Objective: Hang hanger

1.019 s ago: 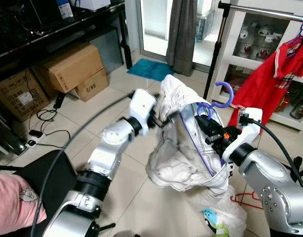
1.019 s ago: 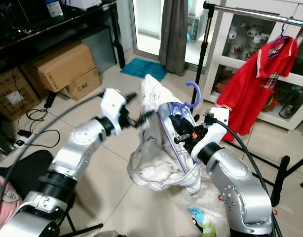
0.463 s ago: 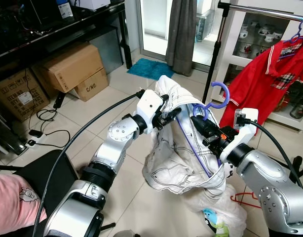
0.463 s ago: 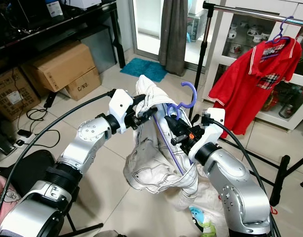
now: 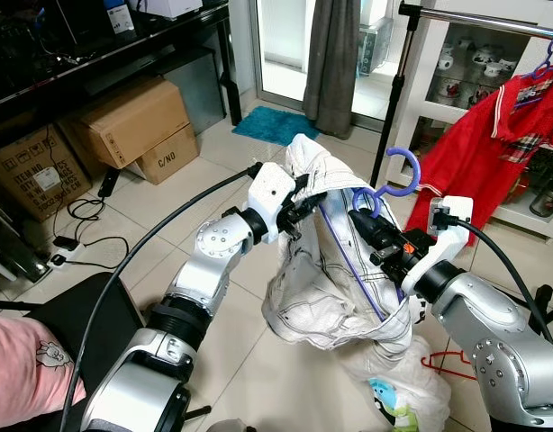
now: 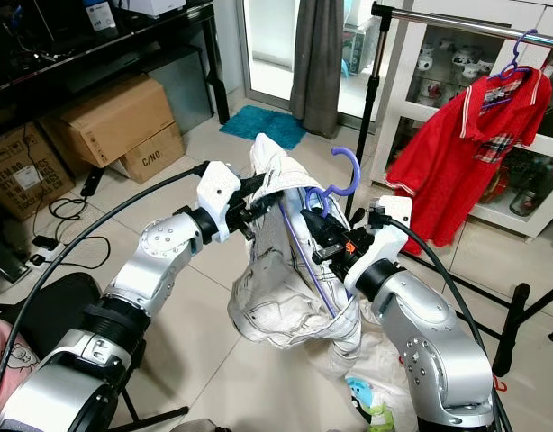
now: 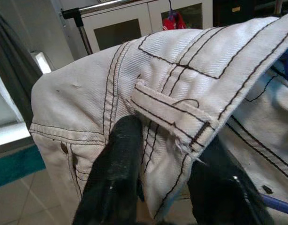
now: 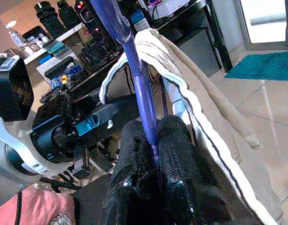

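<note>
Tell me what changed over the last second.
The left hand swung in from beside the white garment and took hold of its top edge. The right hand stayed shut on the purple hanger, which is not yet on the rail.

Lived-in room of a home, doubling as storage/laundry spot. Tiled floor (image 5: 213,180) w/ a teal mat (image 5: 276,126) by a glass door and grey curtain (image 5: 335,58). Right of the curtain: clothes rail (image 5: 475,18) w/ a red shirt (image 5: 493,148), in front of a white glass-door cabinet (image 5: 457,76) of mugs. Left of the curtain: cardboard boxes (image 5: 137,121) under a black shelf (image 5: 123,54), cables nearby.
</note>
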`<state>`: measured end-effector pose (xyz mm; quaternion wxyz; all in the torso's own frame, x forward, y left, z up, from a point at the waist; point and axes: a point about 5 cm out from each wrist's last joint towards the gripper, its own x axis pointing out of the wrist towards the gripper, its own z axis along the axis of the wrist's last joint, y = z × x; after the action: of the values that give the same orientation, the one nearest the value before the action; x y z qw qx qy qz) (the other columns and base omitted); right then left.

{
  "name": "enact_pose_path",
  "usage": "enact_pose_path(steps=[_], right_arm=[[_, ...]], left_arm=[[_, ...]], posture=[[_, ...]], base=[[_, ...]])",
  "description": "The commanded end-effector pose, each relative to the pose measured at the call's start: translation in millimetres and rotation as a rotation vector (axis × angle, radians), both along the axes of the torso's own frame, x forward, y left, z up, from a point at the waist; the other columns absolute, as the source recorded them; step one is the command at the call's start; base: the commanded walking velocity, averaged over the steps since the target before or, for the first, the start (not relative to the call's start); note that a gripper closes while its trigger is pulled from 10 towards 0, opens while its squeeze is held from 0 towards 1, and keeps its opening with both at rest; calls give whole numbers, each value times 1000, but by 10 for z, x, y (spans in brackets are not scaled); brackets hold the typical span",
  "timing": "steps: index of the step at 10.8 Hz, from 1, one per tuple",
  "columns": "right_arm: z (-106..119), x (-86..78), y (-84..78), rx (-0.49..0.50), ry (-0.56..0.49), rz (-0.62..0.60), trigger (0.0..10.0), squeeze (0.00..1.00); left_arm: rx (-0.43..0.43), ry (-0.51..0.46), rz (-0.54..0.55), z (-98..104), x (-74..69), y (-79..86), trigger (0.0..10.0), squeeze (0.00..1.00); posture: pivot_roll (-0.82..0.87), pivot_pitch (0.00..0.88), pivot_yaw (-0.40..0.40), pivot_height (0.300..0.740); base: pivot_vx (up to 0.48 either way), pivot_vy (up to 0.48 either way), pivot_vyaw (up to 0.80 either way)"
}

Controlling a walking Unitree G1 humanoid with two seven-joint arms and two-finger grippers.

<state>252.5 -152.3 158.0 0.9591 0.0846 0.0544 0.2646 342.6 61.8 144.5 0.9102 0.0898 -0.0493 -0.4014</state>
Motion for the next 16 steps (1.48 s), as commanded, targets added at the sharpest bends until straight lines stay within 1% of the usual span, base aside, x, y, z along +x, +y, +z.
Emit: enact_pose_path(steps=[1,5,9,10,11,12,13,14,15,16], right_arm=[[178,-18,45,20,-104,23,0,0],[184,-31,29,13,-110,20,0,0],[196,-21,45,-20,-116,50,0,0],[190,-25,50,-67,-115,67,0,0],[160,-30,43,-160,-99,86,0,0],[97,-33,18,-267,-70,110,0,0],[61,-60,-1,-321,-50,154,0,0],[3,-163,-39,-433,-21,292,0,0],[15,-190,-45,-446,-27,346,0,0],[28,-193,-49,-451,-30,366,0,0]], left_arm=[[-4,13,27,-19,25,67,0,0],[54,13,89,-27,86,240,0,0],[83,-1,134,-10,114,405,0,0],[159,-38,91,40,101,446,0,0],[168,-41,58,119,89,477,0,0],[160,-34,28,251,62,573,0,0],[164,-43,32,356,52,680,0,0],[214,-50,39,489,39,880,0,0],[264,-29,44,471,29,997,0,0],[279,-13,66,462,25,1078,0,0]], posture=[[-44,0,91,740],[-49,0,94,740],[-44,0,75,740],[-46,0,72,740],[-54,0,73,740],[-56,0,74,740],[-52,0,70,740],[-43,0,52,740],[-40,0,45,740],[-41,0,42,740]], base=[[0,0,0],[0,0,0],[0,0,0],[0,0,0],[0,0,0],[0,0,0],[0,0,0],[0,0,0],[0,0,0],[0,0,0]])
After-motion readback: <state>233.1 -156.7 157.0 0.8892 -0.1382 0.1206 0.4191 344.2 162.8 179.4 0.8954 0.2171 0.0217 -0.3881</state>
